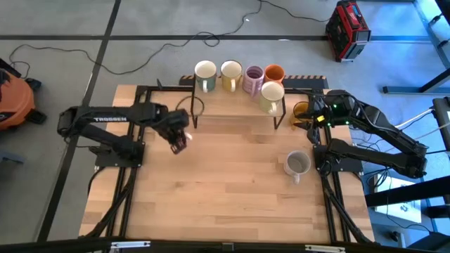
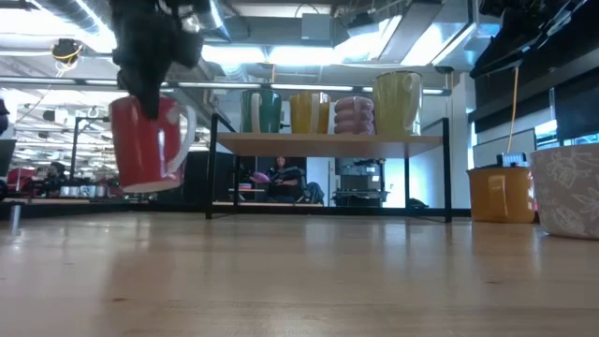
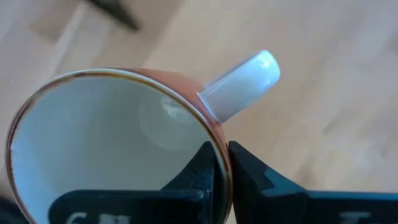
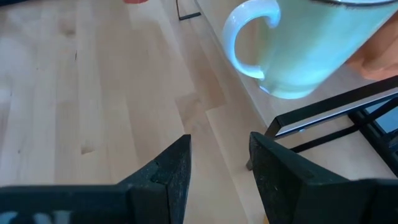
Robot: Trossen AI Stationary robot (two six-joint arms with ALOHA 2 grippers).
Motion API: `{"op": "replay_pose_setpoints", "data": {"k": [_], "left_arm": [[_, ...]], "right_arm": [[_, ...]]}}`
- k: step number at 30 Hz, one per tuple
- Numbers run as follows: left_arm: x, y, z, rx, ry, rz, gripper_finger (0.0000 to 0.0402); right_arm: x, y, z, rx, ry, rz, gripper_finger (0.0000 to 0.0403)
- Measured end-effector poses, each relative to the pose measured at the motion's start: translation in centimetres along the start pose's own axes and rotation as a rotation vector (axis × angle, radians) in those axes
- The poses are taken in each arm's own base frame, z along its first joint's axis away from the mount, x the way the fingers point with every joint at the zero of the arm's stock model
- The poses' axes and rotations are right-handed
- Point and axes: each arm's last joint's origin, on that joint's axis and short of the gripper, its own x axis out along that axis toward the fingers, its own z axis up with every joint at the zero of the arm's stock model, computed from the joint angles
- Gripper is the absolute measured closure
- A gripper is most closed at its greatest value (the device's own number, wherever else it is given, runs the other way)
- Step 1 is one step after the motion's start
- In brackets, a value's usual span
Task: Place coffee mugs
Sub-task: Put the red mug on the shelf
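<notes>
Between left end effector [image 3: 221, 167] fingers: red mug [image 2: 148, 142] rim.

The left gripper [image 3: 222, 167] pinches the rim of the red-orange mug [image 3: 118, 143], one finger inside its white interior, one outside, just beside the white handle [image 3: 241, 86], above the wooden table [image 3: 336, 74].

Red mug [image 2: 150, 142] (white inside) hangs upright above the table.

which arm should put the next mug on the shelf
Left. Its tool is already shut on the red mug's rim, lifted off the table beside the shelf. The right tool is open and empty by the shelf's other end.
</notes>
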Motion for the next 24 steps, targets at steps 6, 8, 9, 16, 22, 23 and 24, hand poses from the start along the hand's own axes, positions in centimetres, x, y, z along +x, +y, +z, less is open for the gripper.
{"op": "replay_pose_setpoints", "data": {"k": [6,8,9,16,22,23,24], "left_arm": [[-0.5,-3.8,-0.6,0.111,-0.055,-0.084,0.0382],[-0.2,-4.9,-0.8,0.139,-0.045,-0.094,0.0382],[0.1,-5.5,-1.0,0.160,-0.040,-0.097,0.0382],[2.5,-9.7,-0.6,0.289,0.000,-0.061,0.0382],[4.5,-12.8,0.6,0.496,0.020,-0.024,0.0382],[5.0,-13.2,0.8,0.534,0.030,-0.014,0.0382],[5.4,-13.5,1.1,0.568,0.036,-0.005,0.0382]], "right_arm": [[0.0,0.1,0.0,0.005,-0.003,0.031,0.0251],[0.0,0.1,0.0,0.013,-0.003,0.037,0.0251],[0.0,0.1,0.0,0.013,-0.003,0.038,0.0251],[0.0,0.3,0.0,0.034,-0.008,0.091,0.0251],[0.0,0.3,0.0,0.037,-0.008,0.090,0.0251],[0.0,0.3,0.0,0.037,-0.008,0.087,0.0251],[0.0,0.2,0.0,0.037,-0.007,0.083,0.0251]]}}
